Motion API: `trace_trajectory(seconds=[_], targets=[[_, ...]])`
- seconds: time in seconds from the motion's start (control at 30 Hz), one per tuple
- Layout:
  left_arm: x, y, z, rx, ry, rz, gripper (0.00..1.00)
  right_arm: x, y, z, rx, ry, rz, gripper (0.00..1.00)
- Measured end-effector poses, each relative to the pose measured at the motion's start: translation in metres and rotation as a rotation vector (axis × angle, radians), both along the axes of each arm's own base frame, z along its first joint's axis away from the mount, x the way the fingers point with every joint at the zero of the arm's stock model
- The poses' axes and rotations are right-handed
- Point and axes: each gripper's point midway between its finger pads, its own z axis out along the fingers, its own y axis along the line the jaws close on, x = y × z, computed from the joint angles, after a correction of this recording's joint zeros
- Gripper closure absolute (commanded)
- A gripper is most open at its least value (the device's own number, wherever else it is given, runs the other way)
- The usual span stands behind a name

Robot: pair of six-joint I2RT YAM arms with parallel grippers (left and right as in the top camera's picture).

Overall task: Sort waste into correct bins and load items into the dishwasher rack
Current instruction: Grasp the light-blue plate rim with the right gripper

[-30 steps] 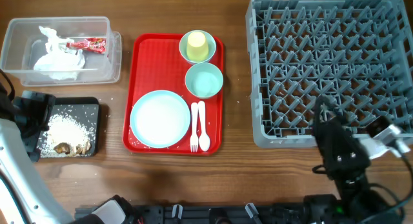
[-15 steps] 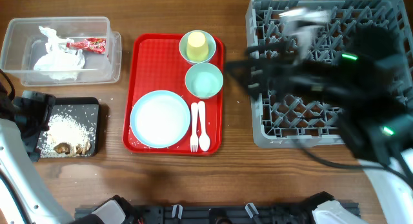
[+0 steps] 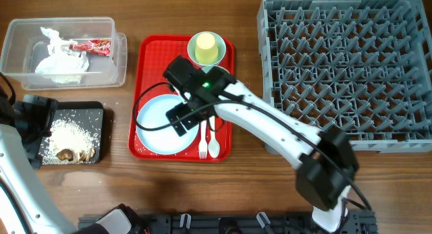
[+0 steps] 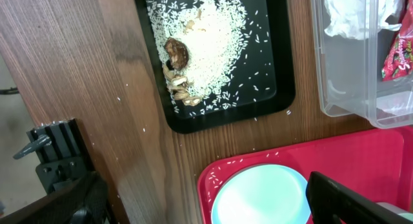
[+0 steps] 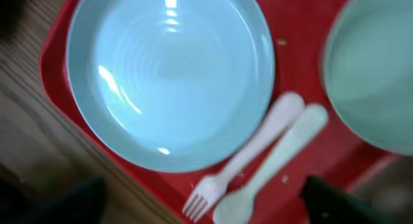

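Right end effector (image 3: 181,118), fingers spread, hovers over the pale blue plate (image 3: 155,131) on the red tray (image 3: 150,52). Loading the grey dishwasher rack (image 3: 344,65) appears under way; next, a descent to pinch the plate's rim.

Bright even light, glare on the plate (image 5: 171,75), right wrist view softly blurred.

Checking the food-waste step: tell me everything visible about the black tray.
The shallow black rectangular tray, plastic-looking, round-cornered, lies flat on the wooden table beside the clear tub, apart from it. It holds a heap of white rice with brown lumps at its edge; loose grains dot its floor and the wood around. Nothing else lies in it.
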Motion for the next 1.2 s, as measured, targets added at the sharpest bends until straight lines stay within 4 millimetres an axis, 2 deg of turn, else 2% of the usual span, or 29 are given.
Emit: trace_trajectory(seconds=[0.03, 0.1, 0.2, 0.33, 0.47, 0.53, 0.67, 0.83, 1.13, 1.2], targets=[[0.0, 0.0, 0.0, 0.0, 0.0, 0.0, 0.0, 0.002, 0.008, -0.005, 0.026, 0.004, 0.007, 0.29], [0.0, 0.0, 0.0, 0.0, 0.0, 0.0, 0.0, 0.007, 0.013, -0.009, 0.04, 0.001, -0.029, 0.32], [0.0, 0.0, 0.0, 0.0, 0.0, 0.0, 0.0, 0.014, 0.007, -0.023, -0.001, 0.013, -0.144, 0.33], [0.0, 0.0, 0.0, 0.0, 0.0, 0.0, 0.0, 0.016, -0.004, -0.035, -0.058, 0.029, -0.274, 0.5], [0.0, 0.0, 0.0, 0.0, 0.0, 0.0, 0.0, 0.021, -0.013, -0.046, -0.08, 0.021, -0.406, 0.62], [0.0, 0.0, 0.0, 0.0, 0.0, 0.0, 0.0, 0.019, -0.014, -0.059, -0.092, 0.038, -0.434, 0.62], [0.0, 0.0, 0.0, 0.0, 0.0, 0.0, 0.0, 0.021, -0.011, -0.066, -0.084, 0.04, -0.436, 0.57], [0.0, 0.0, 0.0, 0.0, 0.0, 0.0, 0.0, 0.015, -0.017, -0.079, -0.109, 0.06, -0.435, 0.57], [0.0, 0.0, 0.0, 0.0, 0.0, 0.0, 0.0, 0.011, -0.009, -0.08, -0.072, 0.093, -0.432, 0.57], [0.0, 0.0, 0.0, 0.0, 0.0, 0.0, 0.0, 0.009, -0.012, -0.087, -0.075, 0.099, -0.442, 0.58]])
